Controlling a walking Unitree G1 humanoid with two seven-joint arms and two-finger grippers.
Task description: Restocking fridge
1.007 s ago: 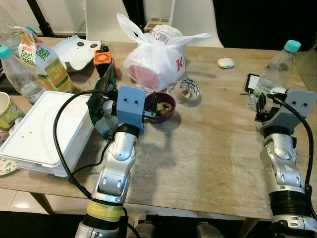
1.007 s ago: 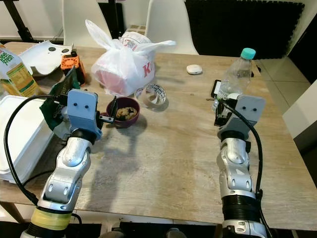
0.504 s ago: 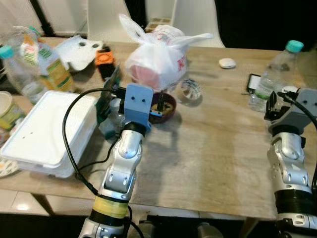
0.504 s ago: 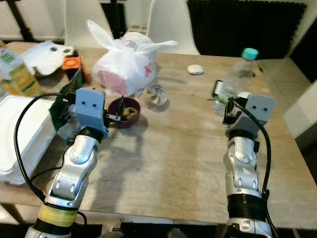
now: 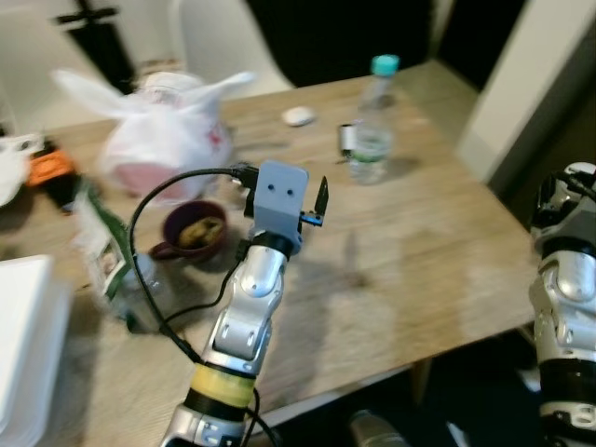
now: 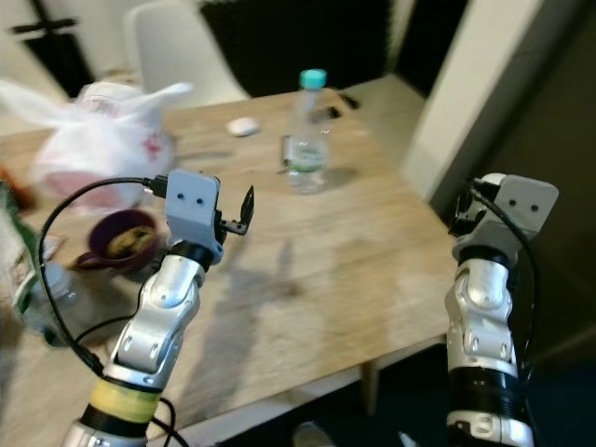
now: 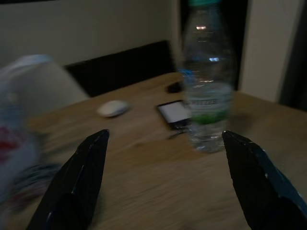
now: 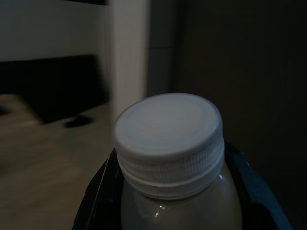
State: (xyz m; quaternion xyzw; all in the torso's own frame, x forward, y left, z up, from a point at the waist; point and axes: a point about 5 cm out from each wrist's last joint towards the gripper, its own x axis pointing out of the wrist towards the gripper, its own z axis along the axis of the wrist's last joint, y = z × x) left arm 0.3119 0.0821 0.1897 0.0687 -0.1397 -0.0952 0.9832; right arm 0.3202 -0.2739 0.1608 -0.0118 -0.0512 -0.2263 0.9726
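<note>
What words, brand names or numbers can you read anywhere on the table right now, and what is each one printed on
None can be read for certain.
Water bottle: the label has a blue band, white lettering and a green strip, too blurred to read.
White plastic bag: red printing, blurred beyond reading.
Green packet: pale print, too blurred.
Phone: bright face, no text legible.
White-capped bottle in the right claw: cap is plain, no lettering.
</note>
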